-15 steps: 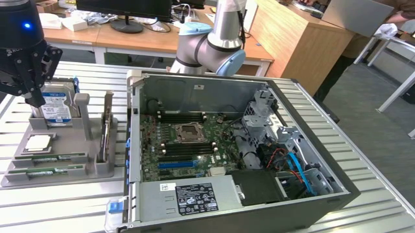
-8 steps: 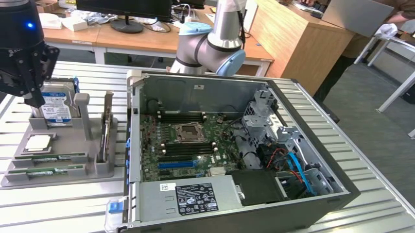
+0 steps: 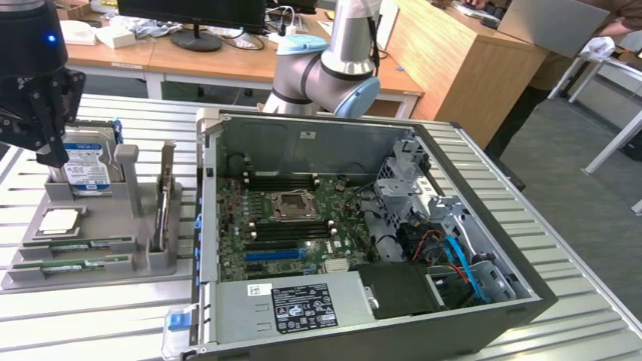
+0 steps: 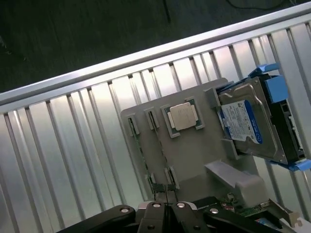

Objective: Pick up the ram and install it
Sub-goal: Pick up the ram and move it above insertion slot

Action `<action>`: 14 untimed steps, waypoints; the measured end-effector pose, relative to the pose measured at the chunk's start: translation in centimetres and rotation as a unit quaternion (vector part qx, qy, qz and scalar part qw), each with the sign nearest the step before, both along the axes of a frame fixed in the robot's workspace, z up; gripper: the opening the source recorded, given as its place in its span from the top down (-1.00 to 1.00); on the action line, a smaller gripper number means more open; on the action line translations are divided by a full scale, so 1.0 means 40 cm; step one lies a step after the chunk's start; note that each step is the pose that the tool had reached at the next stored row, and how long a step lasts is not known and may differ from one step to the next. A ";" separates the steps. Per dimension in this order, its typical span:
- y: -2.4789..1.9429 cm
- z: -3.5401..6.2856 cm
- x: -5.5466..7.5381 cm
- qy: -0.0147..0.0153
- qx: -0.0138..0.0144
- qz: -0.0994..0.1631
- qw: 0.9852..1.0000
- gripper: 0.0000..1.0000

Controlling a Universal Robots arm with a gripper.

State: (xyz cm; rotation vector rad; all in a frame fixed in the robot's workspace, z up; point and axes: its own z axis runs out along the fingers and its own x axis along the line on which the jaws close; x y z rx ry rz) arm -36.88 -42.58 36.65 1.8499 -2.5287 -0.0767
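We hover our gripper [image 3: 50,154], clenched and empty, over the grey holder tray [image 3: 101,278], beside its hard drive [image 3: 86,162]. The ram [image 3: 78,244] stands on its long edge at the tray's end farthest from that drive, untouched. We judge a good pick needs jaws squared across the stick's flat faces, clear of the CPU [image 3: 59,219].

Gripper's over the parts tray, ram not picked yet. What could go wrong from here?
1. The gripper hangs shut right beside the upright hard drive; a sideways move could knock it.
2. The ram lies close beside a second stick in the tray; a grasp might catch both or shift the neighbour.
3. Coming down with the jaws shut would likely press on the ram rather than grip it.
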 end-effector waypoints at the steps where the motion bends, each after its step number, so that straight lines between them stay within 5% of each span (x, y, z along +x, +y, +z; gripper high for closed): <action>1: 0.000 0.000 0.000 0.000 0.000 0.008 1.000 0.80; 14: 0.000 -0.002 0.000 0.000 0.000 0.087 0.996 0.80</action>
